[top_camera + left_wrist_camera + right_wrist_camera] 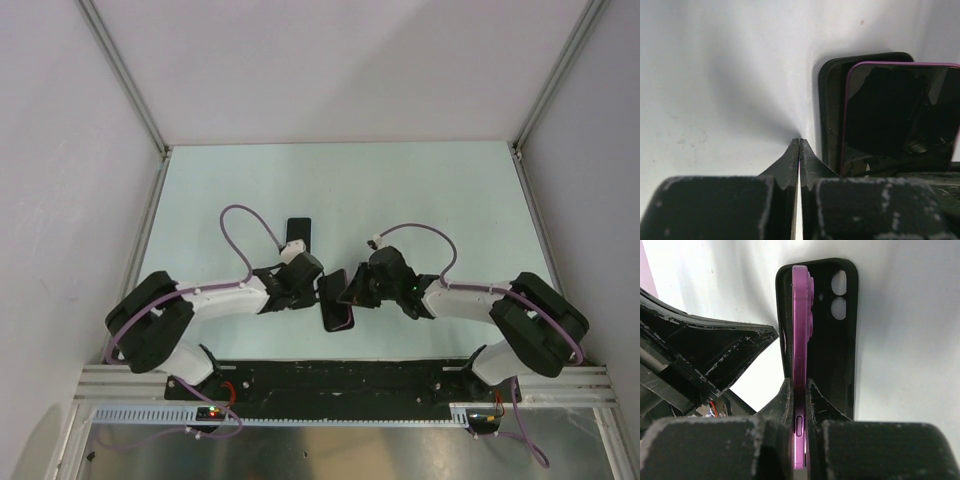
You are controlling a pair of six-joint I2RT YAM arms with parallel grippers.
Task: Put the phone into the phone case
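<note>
My right gripper (799, 390) is shut on the long edge of the purple phone (800, 325) and holds it on edge, its back close against the open black phone case (840, 345) with two camera holes. In the top view the phone (331, 288) and the case (340, 316) sit between the two grippers at table centre. My left gripper (799, 144) is shut and empty, just left of the case (831, 110) and the phone's dark screen (900, 115). The top view shows the left gripper (309, 279) and the right gripper (350, 290).
A flat black rectangular object (298, 233) lies on the pale green table (420, 190) just behind the left gripper. White walls and metal rails bound the table on three sides. The left gripper's body (705, 355) stands close on the phone's left.
</note>
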